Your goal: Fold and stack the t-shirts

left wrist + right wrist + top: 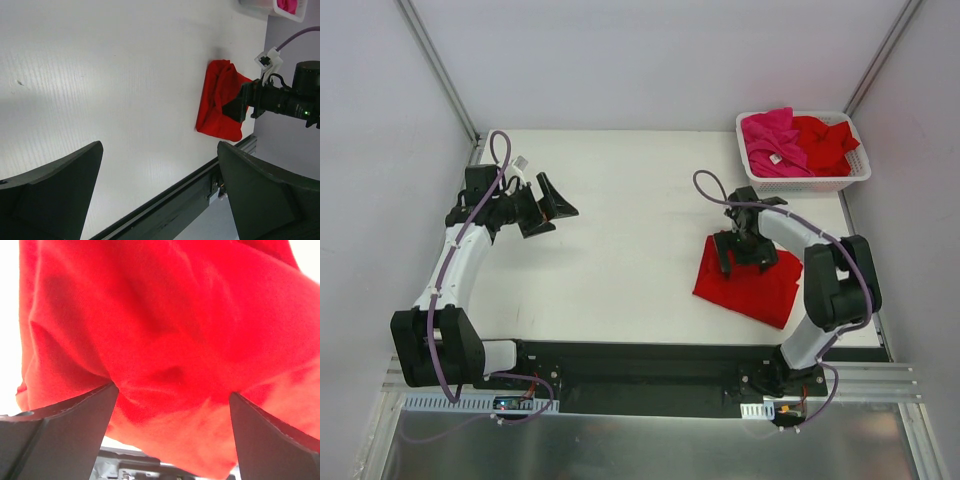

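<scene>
A folded red t-shirt (756, 288) lies on the white table (630, 250) at the right, near the front edge. My right gripper (745, 250) points down over the shirt's far part, jaws wide open. In the right wrist view the red cloth (165, 325) fills the picture between and beyond the two dark fingers (65, 430), with nothing pinched. My left gripper (550, 208) hangs open over the left of the table, holding nothing. The left wrist view shows the folded red t-shirt (217, 105) far off, with the right arm (285, 100) over it. More t-shirts, one magenta-pink (772, 140) and one red (825, 143), lie crumpled in the basket.
The white slotted basket (800, 184) stands at the table's back right corner; its corner (295, 16) shows in the left wrist view. A black rail (650, 352) runs along the near table edge. Grey walls close in on the left, back and right.
</scene>
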Robot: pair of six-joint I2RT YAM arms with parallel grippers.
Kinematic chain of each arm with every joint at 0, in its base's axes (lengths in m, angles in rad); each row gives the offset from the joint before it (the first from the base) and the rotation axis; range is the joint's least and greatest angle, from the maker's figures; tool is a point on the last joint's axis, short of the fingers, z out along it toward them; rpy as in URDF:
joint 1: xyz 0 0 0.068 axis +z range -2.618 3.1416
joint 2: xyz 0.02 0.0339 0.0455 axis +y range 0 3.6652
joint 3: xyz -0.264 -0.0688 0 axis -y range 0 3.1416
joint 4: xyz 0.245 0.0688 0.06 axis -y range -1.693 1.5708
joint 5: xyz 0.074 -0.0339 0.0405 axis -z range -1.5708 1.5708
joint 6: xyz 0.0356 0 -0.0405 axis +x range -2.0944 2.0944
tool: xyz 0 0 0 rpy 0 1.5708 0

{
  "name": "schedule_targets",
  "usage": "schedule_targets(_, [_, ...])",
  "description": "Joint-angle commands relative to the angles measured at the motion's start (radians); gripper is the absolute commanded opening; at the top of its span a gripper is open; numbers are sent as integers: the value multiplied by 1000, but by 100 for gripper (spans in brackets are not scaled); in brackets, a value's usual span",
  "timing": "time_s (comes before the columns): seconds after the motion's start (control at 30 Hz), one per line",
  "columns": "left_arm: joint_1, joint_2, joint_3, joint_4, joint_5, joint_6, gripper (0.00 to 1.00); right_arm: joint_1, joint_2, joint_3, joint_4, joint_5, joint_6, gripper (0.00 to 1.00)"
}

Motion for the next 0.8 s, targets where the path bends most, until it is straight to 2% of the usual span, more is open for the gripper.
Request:
schedule_targets(0.0, [-6,-27,3,6,7,23,99,-1,-108,87,-139,48,14,96])
schedule_targets(0.17, [-6,-27,11,6,8,22,99,101,-159,368,-324,118,180,96])
schedule_targets(0.27, [-6,-24,6,6,8,22,99,152,-125,445,-327,175,350,96])
schedule_targets(0.33, [-6,-24,6,6,7,22,99,161,-104,402,-306,172,466,96])
schedule_targets(0.43, [-6,-31,8,6,10,20,99,160,-104,333,-255,189,548,96])
schedule_targets(0.6, [-6,-33,-4,6,10,18,99,77,-177,98,-125,141,594,96])
schedule_targets(0.77, [-9,-21,0,6,21,22,99,69,-159,-61,47,169,569,96])
